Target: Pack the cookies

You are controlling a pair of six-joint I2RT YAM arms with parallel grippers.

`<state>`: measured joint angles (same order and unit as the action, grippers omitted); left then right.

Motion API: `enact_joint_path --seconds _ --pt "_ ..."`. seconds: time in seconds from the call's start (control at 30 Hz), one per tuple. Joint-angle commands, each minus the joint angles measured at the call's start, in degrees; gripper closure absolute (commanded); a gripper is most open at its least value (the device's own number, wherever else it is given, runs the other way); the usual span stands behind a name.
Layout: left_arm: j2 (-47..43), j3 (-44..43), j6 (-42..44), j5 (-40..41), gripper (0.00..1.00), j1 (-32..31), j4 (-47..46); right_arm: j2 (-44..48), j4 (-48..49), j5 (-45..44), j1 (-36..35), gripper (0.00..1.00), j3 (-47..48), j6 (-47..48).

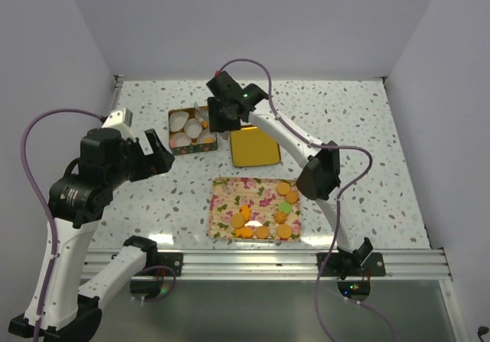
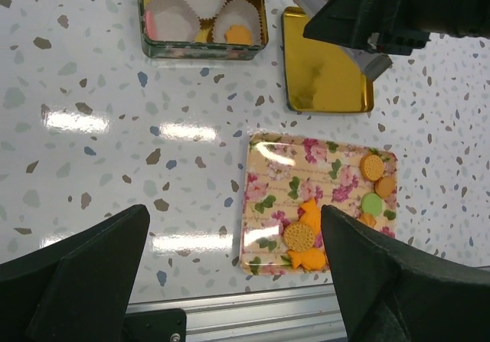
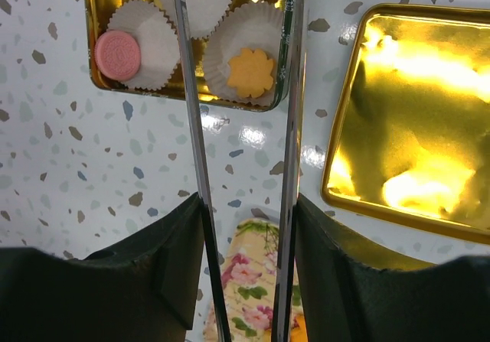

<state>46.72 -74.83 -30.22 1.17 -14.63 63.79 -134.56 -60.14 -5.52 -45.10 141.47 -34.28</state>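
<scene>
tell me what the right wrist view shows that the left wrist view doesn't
Only the right wrist view makes plain what lies in the tin: a pink round cookie and an orange flower-shaped cookie, each in a white paper cup. Only the left wrist view shows the whole floral tray with its loose cookies, including the pale green one, plus the metal rail at the table edge. Both show the tin, the gold lid, the speckled table and at least a corner of the tray.
</scene>
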Motion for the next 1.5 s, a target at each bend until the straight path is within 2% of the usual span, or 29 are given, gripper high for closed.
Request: enact_joint_path --seconds 0.0,0.17,0.27,0.37,0.57,0.6,0.73,0.97,1.07,1.47 --pt "-0.31 -2.08 1.65 2.95 0.0 0.04 0.72 10.27 -1.03 -1.6 -0.25 0.51 -0.83 0.09" --pt "-0.4 -1.38 1.39 3.23 0.0 0.04 0.02 17.39 -4.54 -3.09 -1.13 0.51 -4.97 0.53" --pt "-0.4 0.12 1.04 2.61 0.0 0.13 -1.21 23.8 -6.74 -4.58 -2.97 0.53 -10.67 0.27" --pt "-0.66 1.61 0.42 2.35 0.0 0.04 -2.79 31.97 -8.41 -6.34 -7.17 0.53 -20.33 -1.83" --pt "-0.14 3.28 0.07 3.23 0.0 0.13 -4.46 51.66 -8.68 -6.17 -14.12 0.54 -49.13 -12.1" --pt "-0.14 3.81 0.07 3.23 0.0 0.13 -4.64 55.68 -8.85 -6.08 -14.92 0.54 -51.53 -13.34" --pt "-1.01 6.18 -0.63 2.0 0.0 0.13 -6.13 61.16 -10.34 -4.94 -20.79 0.55 -59.11 -18.18" --pt "-2.16 8.47 -1.86 -0.46 0.0 0.13 -7.28 58.2 -14.04 -5.91 -31.87 0.54 -59.38 -23.02" --pt "-2.51 7.86 -2.04 -0.38 0.0 0.13 -6.66 56.09 -14.04 -5.99 -34.43 0.54 -59.64 -23.98" --pt "-5.58 4.78 -1.42 3.31 0.0 0.13 -0.6 46.67 -16.15 -6.44 -39.27 0.53 -56.13 -23.81"
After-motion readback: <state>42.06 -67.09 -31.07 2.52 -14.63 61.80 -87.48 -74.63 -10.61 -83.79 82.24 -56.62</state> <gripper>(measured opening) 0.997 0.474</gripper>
